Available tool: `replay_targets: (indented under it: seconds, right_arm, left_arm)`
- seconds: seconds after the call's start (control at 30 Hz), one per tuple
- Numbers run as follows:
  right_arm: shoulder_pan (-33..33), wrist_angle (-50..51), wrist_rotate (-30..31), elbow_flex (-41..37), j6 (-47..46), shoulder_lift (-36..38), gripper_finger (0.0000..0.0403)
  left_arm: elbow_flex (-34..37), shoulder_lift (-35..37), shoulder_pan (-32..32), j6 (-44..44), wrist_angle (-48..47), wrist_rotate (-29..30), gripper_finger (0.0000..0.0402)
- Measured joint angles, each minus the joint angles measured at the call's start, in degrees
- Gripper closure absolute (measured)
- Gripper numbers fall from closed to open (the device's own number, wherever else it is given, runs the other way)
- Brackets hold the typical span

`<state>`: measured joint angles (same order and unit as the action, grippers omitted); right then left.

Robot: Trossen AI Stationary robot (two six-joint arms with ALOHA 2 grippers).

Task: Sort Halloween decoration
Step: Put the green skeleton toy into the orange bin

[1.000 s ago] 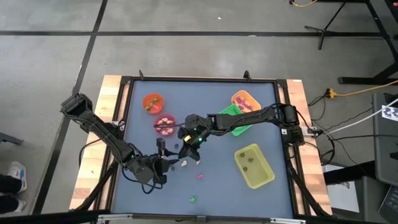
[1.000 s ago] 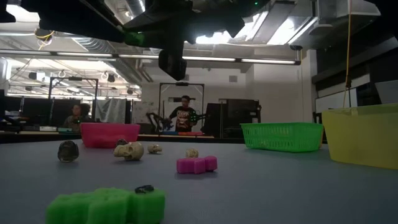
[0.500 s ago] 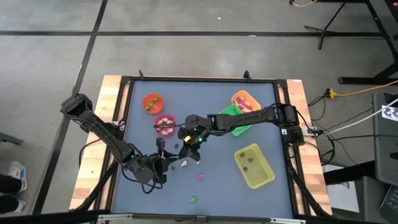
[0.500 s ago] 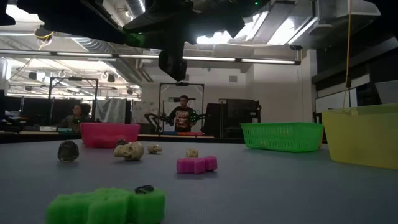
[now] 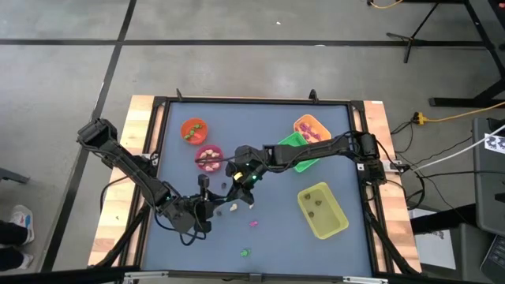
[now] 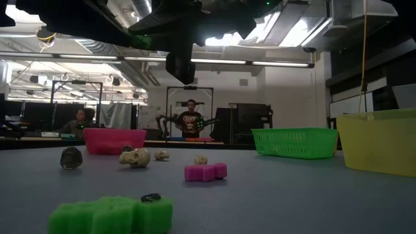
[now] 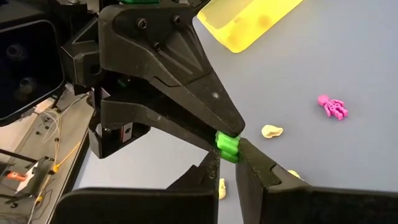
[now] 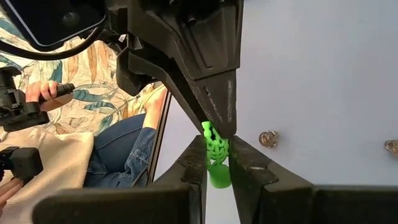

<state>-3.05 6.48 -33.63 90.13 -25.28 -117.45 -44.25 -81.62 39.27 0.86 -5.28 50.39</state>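
Observation:
A small green trinket (image 7: 227,147) is held above the table between both grippers. My left gripper (image 7: 227,157) is shut on it, and the right gripper's fingertips (image 7: 229,127) pinch the same piece from the other side. In the right wrist view my right gripper (image 8: 216,148) is part open, pinching the green trinket (image 8: 215,158), with the left gripper's fingers (image 8: 221,106) meeting it. Loose on the mat lie a cream trinket (image 5: 233,207), a pink one (image 5: 254,223) and a green one (image 5: 245,252). A skull (image 6: 135,156) and a dark piece (image 6: 71,157) show in the low view.
An orange cup (image 5: 193,129) and a pink cup (image 5: 209,157) stand at the back left. A green tray (image 5: 296,150) and an orange tray (image 5: 312,128) are at the back right, and a yellow tray (image 5: 322,210) is on the right. A seated person (image 8: 118,155) shows beyond the table.
Neither arm has visibly moved in the high or low view. A person standing in the room behind has shifted slightly.

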Motion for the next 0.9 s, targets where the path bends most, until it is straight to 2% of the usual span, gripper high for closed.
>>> replay_targets:
  seconds: [0.17, 0.37, 0.5, 0.73, 0.9]
  right_arm:
    - [0.00, -0.07, 0.16, 0.00, 0.02, 0.02, 0.0339]
    - [0.10, -1.04, 1.09, 0.15, 0.13, 0.12, 0.0265]
    - [0.11, -0.53, 1.93, 0.17, 0.12, 0.24, 0.0232]
    - [0.11, 1.00, -2.75, 0.15, -0.13, 0.24, 0.0229]
    - [0.14, 3.87, -8.74, 0.13, -1.29, 0.22, 0.0230]
  left_arm:
    - [0.02, 0.00, 0.00, 0.00, 0.02, 0.02, 0.0388]
    - [0.01, 0.00, 0.00, 0.10, 0.21, -0.79, 0.0388]
    - [0.00, 0.00, 0.00, 0.09, 0.15, -0.57, 0.0388]
    - [0.00, 0.24, 0.00, 0.08, -1.10, 1.34, 0.0388]
    - [0.00, 4.29, -0.04, 2.02, -10.41, 2.18, 0.0388]
